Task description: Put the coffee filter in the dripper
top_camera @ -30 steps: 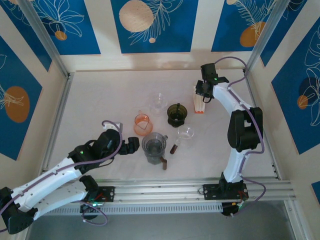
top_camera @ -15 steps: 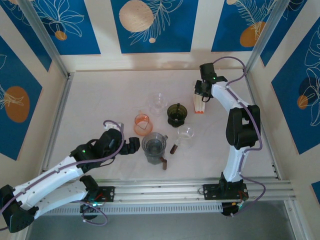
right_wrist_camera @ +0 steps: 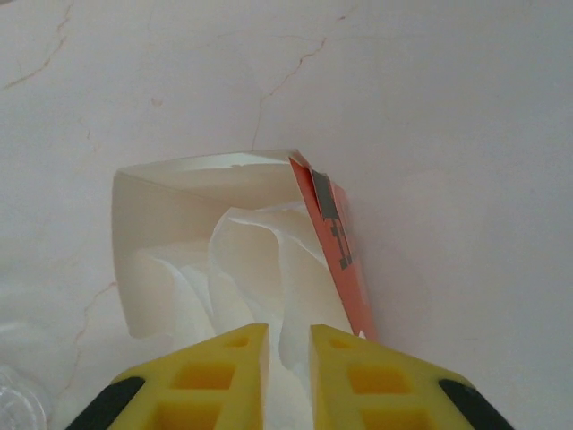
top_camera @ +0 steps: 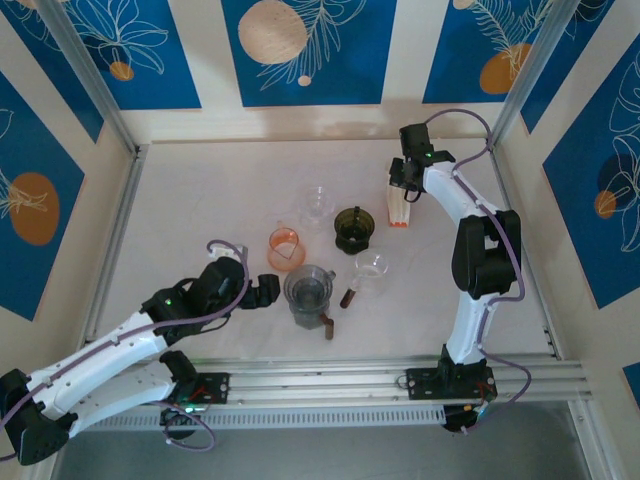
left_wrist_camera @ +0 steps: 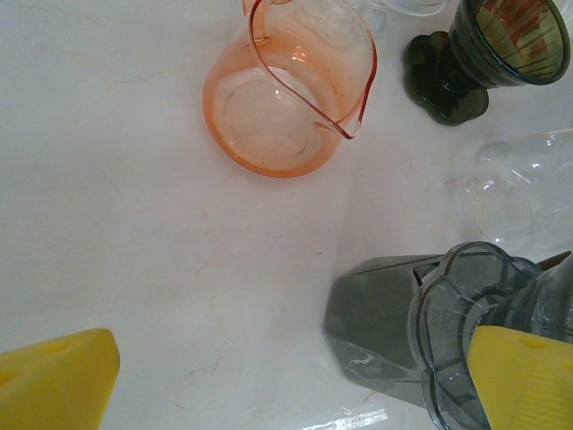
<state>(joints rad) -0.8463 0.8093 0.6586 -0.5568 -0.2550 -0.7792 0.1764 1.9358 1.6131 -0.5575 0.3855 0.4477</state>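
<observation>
Filter (right_wrist_camera: 255,260): white paper, crumpled, stood in an open box (right_wrist_camera: 148,224) at the far right of the table (top_camera: 200,200). Nearest, the left gripper (left_wrist_camera: 291,381) is spread wide and empty, just beside the grey dripper (left_wrist_camera: 466,305). Beyond are set an orange jug (left_wrist_camera: 277,98) and a green dripper (left_wrist_camera: 501,45). Farthest, the right gripper (right_wrist_camera: 288,345) is slightly open at the filter's top fold, directly over the box. Dark print on the box's orange side cannot be read.

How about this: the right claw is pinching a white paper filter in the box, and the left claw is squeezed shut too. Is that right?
Not quite. The left claw is wide open, not squeezed shut: the left wrist view shows its fingers far apart. The right claw is slightly open at a white paper filter in the box, not pinching it.
</observation>
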